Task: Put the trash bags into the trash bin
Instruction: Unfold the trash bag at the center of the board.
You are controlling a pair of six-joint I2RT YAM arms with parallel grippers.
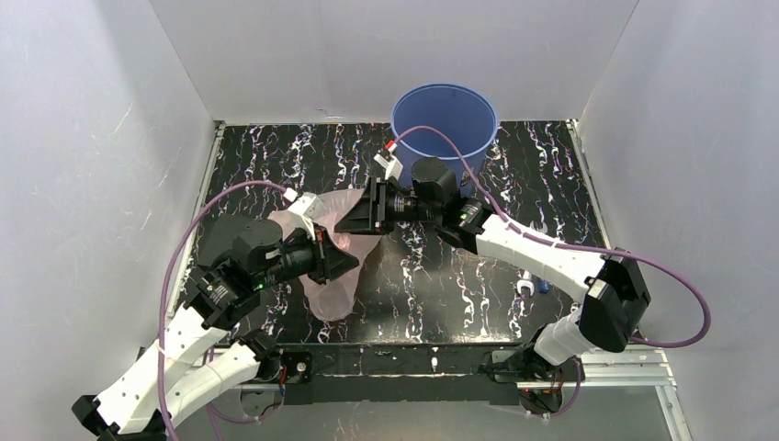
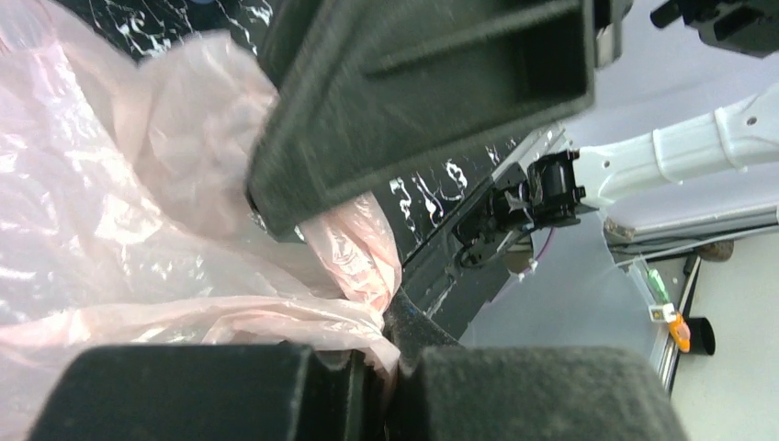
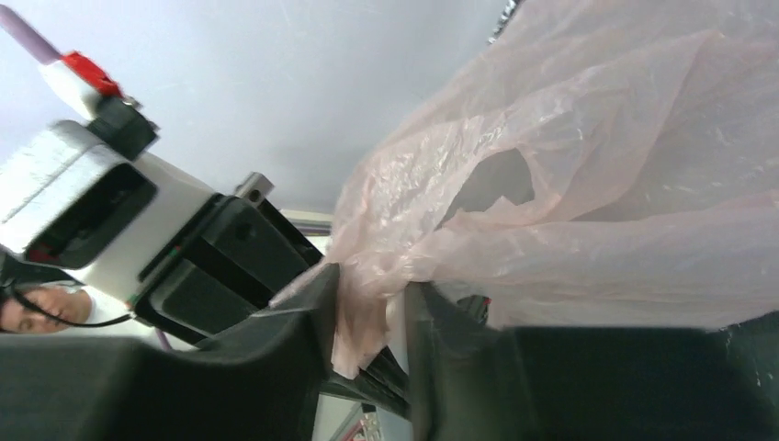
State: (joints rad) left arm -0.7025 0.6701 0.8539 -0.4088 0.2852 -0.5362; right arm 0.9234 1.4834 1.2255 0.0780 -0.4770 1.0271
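The trash bag (image 1: 329, 276), a thin pale-pink film, hangs crumpled between both grippers over the middle-left of the table. My left gripper (image 1: 347, 266) is shut on a fold of it; in the left wrist view the film (image 2: 138, 230) is pinched where the fingers meet (image 2: 393, 367). My right gripper (image 1: 356, 217) faces it from the right, its jaws apart. A strip of the bag (image 3: 570, 184) hangs loosely in that gap (image 3: 367, 335). The trash bin (image 1: 445, 118), a round blue bucket, stands upright at the back of the table behind the right wrist.
The black marbled table (image 1: 551, 184) is boxed in by white walls on three sides. A small white piece (image 1: 524, 287) and a blue piece (image 1: 544, 287) lie on the table beside the right forearm. Purple cables loop off both arms.
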